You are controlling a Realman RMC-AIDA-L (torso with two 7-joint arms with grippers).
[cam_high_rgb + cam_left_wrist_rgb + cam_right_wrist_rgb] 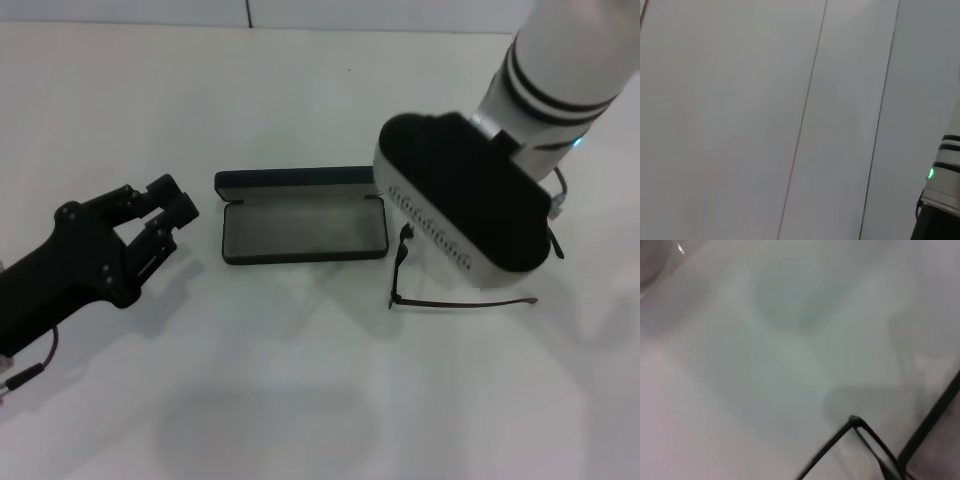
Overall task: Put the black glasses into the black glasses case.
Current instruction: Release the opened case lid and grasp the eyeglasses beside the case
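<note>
Head view: black glasses flat on desk, directly beneath right gripper, just right of open black glasses case. Right jaws hidden, state unknown. Left gripper moving slowly, jaws narrow.

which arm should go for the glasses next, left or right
Right. Its arm hangs directly over the black glasses, which lie beside the open black glasses case. The left gripper sits across the case from them.
</note>
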